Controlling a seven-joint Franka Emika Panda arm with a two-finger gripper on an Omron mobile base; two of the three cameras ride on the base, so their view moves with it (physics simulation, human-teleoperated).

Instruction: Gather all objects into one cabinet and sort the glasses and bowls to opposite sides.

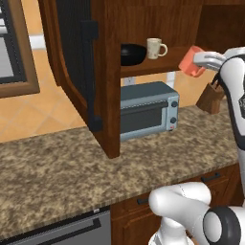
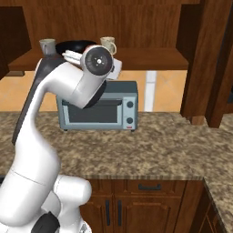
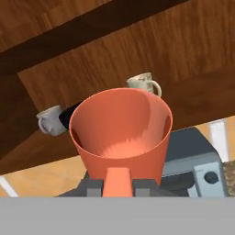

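We're mid-task, on what looks like the last carry. Our gripper (image 1: 200, 62) is clamped on the orange-red cup (image 1: 191, 61), one finger on each side of its handle as far as the hand view shows, cup tilted and held in the air just in front of the cabinet (image 1: 107, 76) shelf, right of the cream mug (image 1: 155, 48).

Already on the shelf:
- black bowl (image 1: 132, 53), near the open mesh door (image 1: 74, 57)
- cream mug just right of the bowl, apart from it
- grey mug (image 3: 50, 121), on the other side of the bowl

Contents: orange-red cup looks empty in the hand view, bare inside wall and bottom. Can't see into the bowl or mugs well enough to say.

Left, in our judgement:
- set the cup down on the shelf, free space to the right of the cream mug
- sorting isn't clean yet: the bowl sits between the two mugs, so either the grey mug or the bowl needs shifting to get glasses on one side, bowl on the other

Toaster oven (image 1: 148, 109) on the granite counter (image 1: 57, 162) below isn't part of it.
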